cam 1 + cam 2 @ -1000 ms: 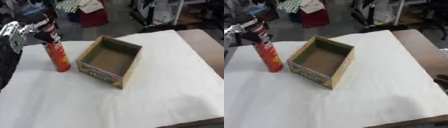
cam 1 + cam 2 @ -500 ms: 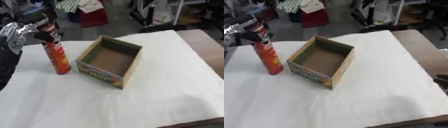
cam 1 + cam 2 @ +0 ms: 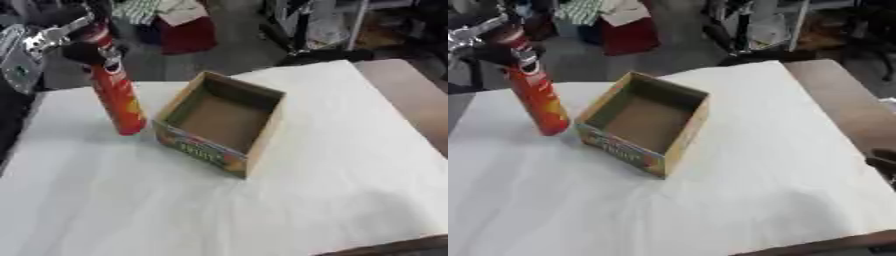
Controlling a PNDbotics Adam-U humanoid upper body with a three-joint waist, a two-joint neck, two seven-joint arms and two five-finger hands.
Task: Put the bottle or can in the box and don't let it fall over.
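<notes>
In the left eye view, the left hand (image 3: pixel 66 42) comes in from the upper left corner and its fingers (image 3: pixel 80 51) curl round the top of the tall red can (image 3: pixel 116 95), grasping it near the cap. Holding it high probably leaves the lower body free to go down into the box (image 3: pixel 220 124) without the hand meeting the cardboard walls. The can leans, its top tipped toward the far left corner of the surface (image 3: pixel 332 165) and its base close beside the box's left wall; whether the base touches the white cover cannot be told. The box sits open and empty near the middle of the surface, turned cornerwise.

In the right eye view, the can shows as a slim red cylinder with a yellow patch low down, a white band and a dark top. At the right edge a dark shape, seemingly the right hand (image 3: pixel 883 165), shows only in part; its finger state cannot be told.
</notes>
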